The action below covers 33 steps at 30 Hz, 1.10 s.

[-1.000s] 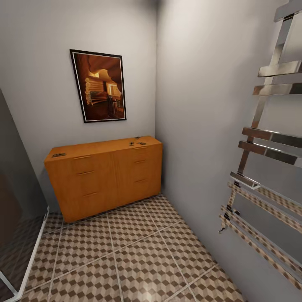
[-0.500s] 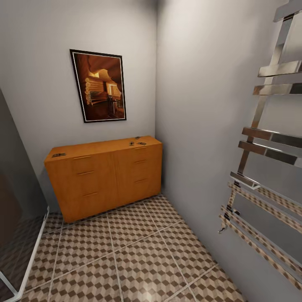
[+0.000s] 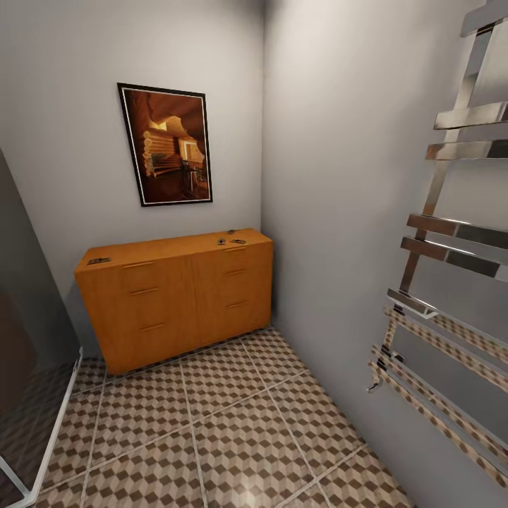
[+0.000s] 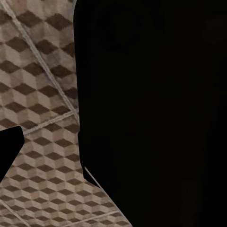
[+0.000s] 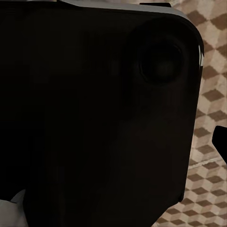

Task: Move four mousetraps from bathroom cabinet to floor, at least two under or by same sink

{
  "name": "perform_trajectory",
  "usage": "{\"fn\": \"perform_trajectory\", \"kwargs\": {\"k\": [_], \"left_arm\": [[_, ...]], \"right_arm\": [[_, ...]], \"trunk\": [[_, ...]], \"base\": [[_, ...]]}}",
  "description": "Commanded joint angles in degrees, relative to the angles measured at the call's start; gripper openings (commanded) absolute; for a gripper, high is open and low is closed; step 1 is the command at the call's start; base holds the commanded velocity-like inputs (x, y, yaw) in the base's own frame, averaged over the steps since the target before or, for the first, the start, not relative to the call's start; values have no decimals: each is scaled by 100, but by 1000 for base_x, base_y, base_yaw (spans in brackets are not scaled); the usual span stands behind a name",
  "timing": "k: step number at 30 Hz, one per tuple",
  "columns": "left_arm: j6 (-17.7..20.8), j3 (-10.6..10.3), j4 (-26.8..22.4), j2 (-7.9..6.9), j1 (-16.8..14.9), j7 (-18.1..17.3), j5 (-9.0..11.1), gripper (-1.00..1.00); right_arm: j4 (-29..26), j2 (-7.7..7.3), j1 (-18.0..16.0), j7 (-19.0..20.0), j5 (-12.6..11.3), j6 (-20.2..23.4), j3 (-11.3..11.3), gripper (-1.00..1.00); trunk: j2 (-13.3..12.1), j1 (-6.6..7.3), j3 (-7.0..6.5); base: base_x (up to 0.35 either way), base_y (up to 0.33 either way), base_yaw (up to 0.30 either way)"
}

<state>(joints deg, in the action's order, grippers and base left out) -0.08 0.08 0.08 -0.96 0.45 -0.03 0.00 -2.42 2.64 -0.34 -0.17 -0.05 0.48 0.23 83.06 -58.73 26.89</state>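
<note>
You face the cabinet (image 3: 176,296) in the far corner, across the bathroom floor (image 3: 233,430). Mousetraps lie on its top: one at the left end (image 3: 99,261), three small ones near the right end (image 3: 231,238). Both wrist views show dark robot bodywork over tiles; you cannot tell how either gripper's jaws stand.

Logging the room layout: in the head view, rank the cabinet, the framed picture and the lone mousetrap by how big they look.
1. Cabinet, largest by far.
2. Framed picture, clearly smaller.
3. Lone mousetrap on the cabinet's left end, tiny.
</note>
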Motion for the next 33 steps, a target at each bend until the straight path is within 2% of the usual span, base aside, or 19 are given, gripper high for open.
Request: {"fn": "perform_trajectory", "kwargs": {"k": [1,33], "left_arm": [[-1,1,1,0,-1,0,2,100],[-1,1,1,-1,-1,0,3,100]], "right_arm": [[-3,0,-1,-1,-1,5,2,100],[-4,8,-1,0,-4,5,4,100]], "trunk": [[2,0,4],[2,0,4]], "base": [[0,0,0],[0,0,0]]}}
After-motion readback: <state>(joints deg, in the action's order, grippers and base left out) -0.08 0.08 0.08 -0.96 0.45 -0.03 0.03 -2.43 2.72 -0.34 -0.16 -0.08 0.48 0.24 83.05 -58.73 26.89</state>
